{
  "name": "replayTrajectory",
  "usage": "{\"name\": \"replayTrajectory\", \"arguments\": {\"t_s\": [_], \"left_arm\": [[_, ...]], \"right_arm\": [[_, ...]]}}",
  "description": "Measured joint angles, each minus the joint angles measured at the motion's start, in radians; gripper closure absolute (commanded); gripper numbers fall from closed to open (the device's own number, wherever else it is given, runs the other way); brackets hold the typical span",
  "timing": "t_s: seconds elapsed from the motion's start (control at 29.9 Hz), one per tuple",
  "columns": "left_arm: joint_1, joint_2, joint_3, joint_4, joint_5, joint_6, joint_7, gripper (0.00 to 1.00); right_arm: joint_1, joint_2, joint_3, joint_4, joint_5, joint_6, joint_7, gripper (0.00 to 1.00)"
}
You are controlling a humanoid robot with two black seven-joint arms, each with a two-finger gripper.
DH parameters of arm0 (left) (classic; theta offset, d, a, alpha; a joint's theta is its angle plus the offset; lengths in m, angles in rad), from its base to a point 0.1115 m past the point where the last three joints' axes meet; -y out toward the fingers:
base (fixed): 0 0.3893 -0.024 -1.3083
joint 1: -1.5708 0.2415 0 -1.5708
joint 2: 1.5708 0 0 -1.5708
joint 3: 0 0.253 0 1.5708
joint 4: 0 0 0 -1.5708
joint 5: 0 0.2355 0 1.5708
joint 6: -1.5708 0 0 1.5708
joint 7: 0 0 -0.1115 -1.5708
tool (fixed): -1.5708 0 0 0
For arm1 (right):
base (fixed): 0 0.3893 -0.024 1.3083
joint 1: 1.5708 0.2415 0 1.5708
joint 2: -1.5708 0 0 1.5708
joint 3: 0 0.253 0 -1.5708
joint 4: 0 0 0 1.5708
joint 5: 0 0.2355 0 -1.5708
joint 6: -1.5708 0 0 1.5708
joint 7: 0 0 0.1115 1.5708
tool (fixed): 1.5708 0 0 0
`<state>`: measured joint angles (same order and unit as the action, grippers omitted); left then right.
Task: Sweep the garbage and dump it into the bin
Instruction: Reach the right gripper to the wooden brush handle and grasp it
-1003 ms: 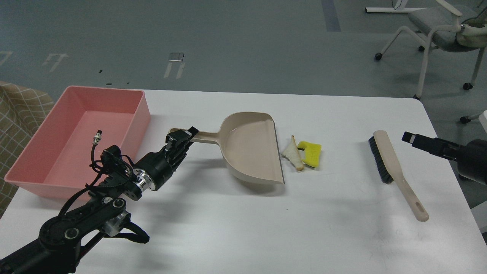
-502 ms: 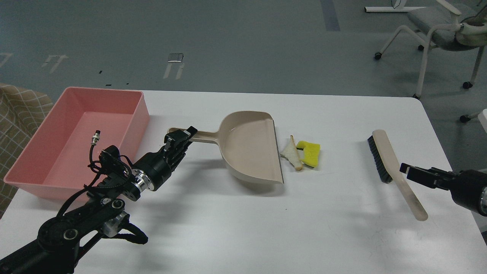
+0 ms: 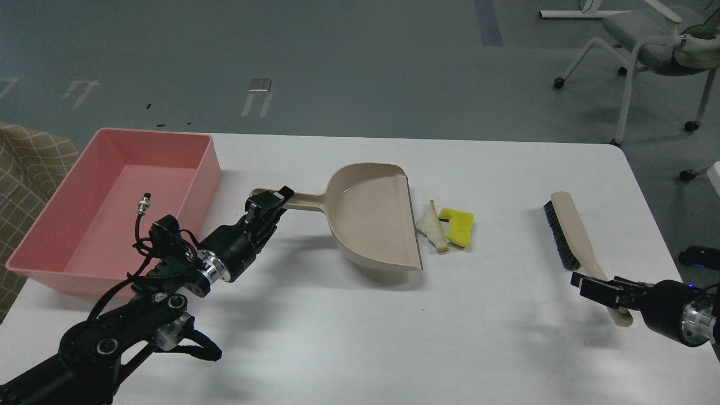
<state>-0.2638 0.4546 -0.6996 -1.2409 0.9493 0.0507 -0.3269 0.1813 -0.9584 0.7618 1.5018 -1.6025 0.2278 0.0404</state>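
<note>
The white bread slice (image 3: 432,228) and the yellow sponge piece (image 3: 458,225) lie together on the white table (image 3: 360,326), just right of the front lip of the beige dustpan (image 3: 371,219). My left gripper (image 3: 271,203) is closed around the dustpan's long handle near its end. The pink bin (image 3: 152,134) stands at the table's left, and nothing shows inside it. A beige brush with black bristles (image 3: 568,230) lies at the right. My right gripper (image 3: 588,284) sits low over the brush's handle. Its fingers are dark and cannot be told apart.
A grey wheeled chair (image 3: 652,39) stands on the floor beyond the table's far right corner. A checked tan cloth (image 3: 22,163) lies left of the bin. The table's right edge runs close behind the brush.
My right gripper has come down and to the left, from beside the brush head to over the brush handle. The dustpan has stayed in place.
</note>
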Motion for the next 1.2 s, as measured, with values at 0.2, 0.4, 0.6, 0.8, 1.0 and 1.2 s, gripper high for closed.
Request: {"name": "replayTrajectory", "arguments": {"t_s": [0.2, 0.4, 0.6, 0.8, 1.0, 1.2], "left_arm": [[0.002, 0.0, 0.0, 0.0, 0.0, 0.0, 0.0, 1.0], [0.004, 0.006, 0.0, 0.001, 0.0, 0.0, -0.009, 1.0], [0.005, 0.008, 0.0, 0.001, 0.0, 0.0, -0.011, 1.0], [0.005, 0.006, 0.0, 0.002, 0.0, 0.0, -0.011, 1.0], [0.005, 0.006, 0.0, 0.002, -0.001, 0.0, -0.011, 1.0], [0.005, 0.006, 0.001, 0.006, -0.001, 0.0, -0.011, 1.0]], "right_arm": [[-0.003, 0.005, -0.003, -0.003, -0.056, 0.0, -0.004, 0.41], [-0.003, 0.016, -0.003, -0.002, -0.064, -0.001, -0.004, 0.6], [-0.003, 0.015, -0.003, -0.002, -0.066, -0.001, -0.004, 0.81], [-0.013, 0.011, -0.002, -0.001, -0.065, 0.0, -0.003, 0.95], [-0.017, 0.013, -0.004, -0.001, -0.065, 0.0, -0.001, 1.0], [-0.016, 0.015, -0.001, 0.001, -0.064, 0.0, 0.006, 1.0]]}}
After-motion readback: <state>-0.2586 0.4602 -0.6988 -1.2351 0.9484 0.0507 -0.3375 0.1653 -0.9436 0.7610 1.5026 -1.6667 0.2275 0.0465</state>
